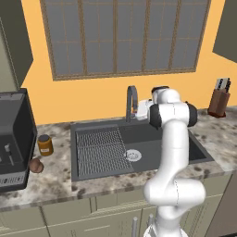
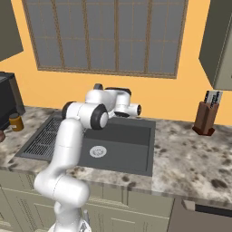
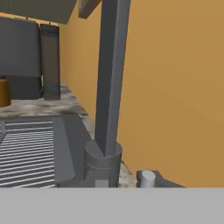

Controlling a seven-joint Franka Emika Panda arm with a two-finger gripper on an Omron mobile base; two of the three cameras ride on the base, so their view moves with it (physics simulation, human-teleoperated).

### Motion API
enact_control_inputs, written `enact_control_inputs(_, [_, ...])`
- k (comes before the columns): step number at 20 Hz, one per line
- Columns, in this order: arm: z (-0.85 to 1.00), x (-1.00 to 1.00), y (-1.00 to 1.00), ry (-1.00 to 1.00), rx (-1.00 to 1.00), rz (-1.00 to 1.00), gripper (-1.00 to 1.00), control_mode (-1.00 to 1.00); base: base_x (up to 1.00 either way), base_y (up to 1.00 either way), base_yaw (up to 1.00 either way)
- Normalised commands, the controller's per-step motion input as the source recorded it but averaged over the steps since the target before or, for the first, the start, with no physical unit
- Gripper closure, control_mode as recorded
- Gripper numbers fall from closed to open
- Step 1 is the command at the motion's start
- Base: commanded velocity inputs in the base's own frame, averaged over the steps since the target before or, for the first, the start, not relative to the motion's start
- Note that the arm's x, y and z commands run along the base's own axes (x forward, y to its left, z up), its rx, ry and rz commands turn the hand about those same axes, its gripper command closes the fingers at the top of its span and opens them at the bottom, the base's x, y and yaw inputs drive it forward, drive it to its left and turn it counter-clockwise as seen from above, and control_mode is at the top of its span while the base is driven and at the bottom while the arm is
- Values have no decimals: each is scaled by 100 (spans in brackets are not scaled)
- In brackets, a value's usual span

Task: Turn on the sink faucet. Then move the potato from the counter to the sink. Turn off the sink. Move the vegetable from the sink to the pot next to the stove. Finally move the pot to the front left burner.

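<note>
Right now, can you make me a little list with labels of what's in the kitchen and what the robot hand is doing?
gripper: shut, beside the faucet base at the back of the sink
faucet: upright, no water seen
sink: grey basin with a ribbed rack on its left side
potato: on the counter, left of the sink
jar: behind the potato
knife block: far right, by the wall

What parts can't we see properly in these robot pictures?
- Gripper fingertips: in the left base view they are small and partly lost beside the faucet.
- Faucet spout top: cut off by the hand view's upper edge.
- Potato: partly tucked behind the coffee machine on the counter, left base view.
- Jar label: too small to read.
- Running water: none can be made out in the sink.
</note>
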Motion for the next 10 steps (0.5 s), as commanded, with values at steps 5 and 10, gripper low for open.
enact_control_inputs(5, [0,0,-42,0,3,-2,100,-100,0,0,0])
enact_control_inputs(10, [-2,0,-12,1,0,-8,100,-100,0,0,0])
